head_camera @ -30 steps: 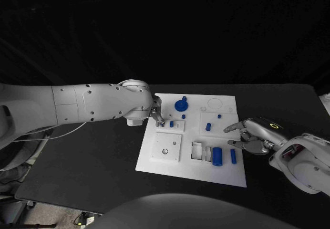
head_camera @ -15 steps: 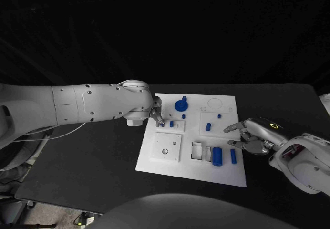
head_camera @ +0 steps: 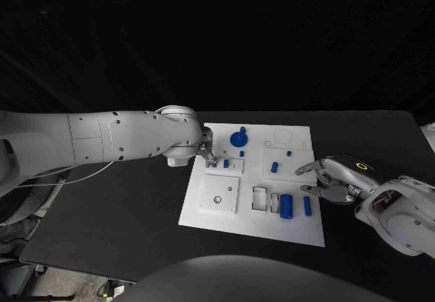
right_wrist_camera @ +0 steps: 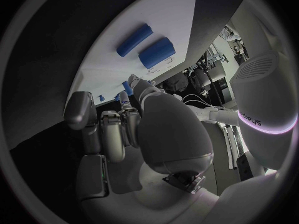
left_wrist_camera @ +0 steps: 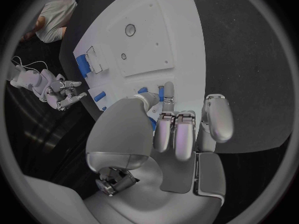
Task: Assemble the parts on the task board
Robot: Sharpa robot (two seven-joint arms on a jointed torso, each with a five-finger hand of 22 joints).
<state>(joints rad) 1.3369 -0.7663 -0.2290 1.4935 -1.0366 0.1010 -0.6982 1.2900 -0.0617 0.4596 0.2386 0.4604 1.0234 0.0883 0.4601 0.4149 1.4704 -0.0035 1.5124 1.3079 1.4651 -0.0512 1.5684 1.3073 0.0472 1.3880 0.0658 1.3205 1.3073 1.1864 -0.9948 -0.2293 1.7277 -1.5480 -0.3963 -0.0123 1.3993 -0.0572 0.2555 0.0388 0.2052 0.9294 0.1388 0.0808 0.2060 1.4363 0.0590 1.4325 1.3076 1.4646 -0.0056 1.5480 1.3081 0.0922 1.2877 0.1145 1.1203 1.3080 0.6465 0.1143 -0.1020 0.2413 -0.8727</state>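
Lying in the middle of the black table (head_camera: pixel 127 207), the white task board (head_camera: pixel 256 220) is seen with small blue parts scattered over it. A blue round knob (head_camera: pixel 238 138) stands near its far edge, and two blue cylinders (head_camera: pixel 286 206) lie side by side near its right edge, the wider one beside the thinner. The left hand (head_camera: pixel 209 153) is held over the board's left edge, fingertips down beside a short blue peg (head_camera: pixel 225 163); in the left wrist view its fingers (left_wrist_camera: pixel 176 134) are spread, the outermost standing apart, but whether anything is pinched cannot be told. The right hand (head_camera: pixel 330 179) is held at the board's right edge, just beside the cylinders, its fingers loosely curled and nothing seen in them.
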